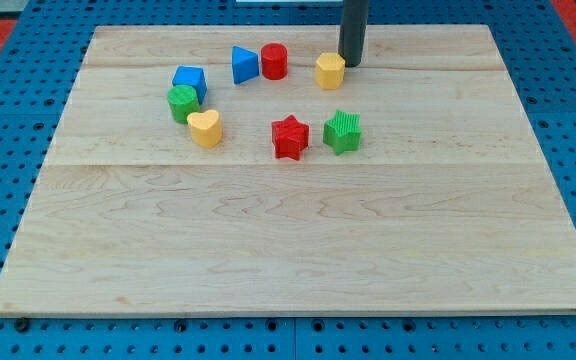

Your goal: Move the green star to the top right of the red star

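Note:
The green star (343, 132) lies on the wooden board (298, 240) just to the right of the red star (290, 137), close to it but apart. My tip (351, 64) stands near the view's top, right beside the yellow hexagon block (330, 71), on its right. The tip is well above the green star in the view, with a clear gap between them.
A red cylinder (274, 61) and a blue triangular block (244, 65) sit left of the yellow hexagon. A blue cube (189, 81), a green cylinder (182, 102) and a yellow heart (205, 128) cluster at the left. Blue pegboard (8, 140) surrounds the board.

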Action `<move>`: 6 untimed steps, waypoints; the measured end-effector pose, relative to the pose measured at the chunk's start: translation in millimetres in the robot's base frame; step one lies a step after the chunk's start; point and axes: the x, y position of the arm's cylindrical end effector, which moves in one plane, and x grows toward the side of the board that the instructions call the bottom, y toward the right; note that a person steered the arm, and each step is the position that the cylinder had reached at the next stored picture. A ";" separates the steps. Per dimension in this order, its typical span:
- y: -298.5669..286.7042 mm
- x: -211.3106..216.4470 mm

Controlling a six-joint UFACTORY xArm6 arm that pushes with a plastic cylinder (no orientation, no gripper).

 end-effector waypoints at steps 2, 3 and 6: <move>41.5 105.5; 59.0 142.3; -5.7 159.5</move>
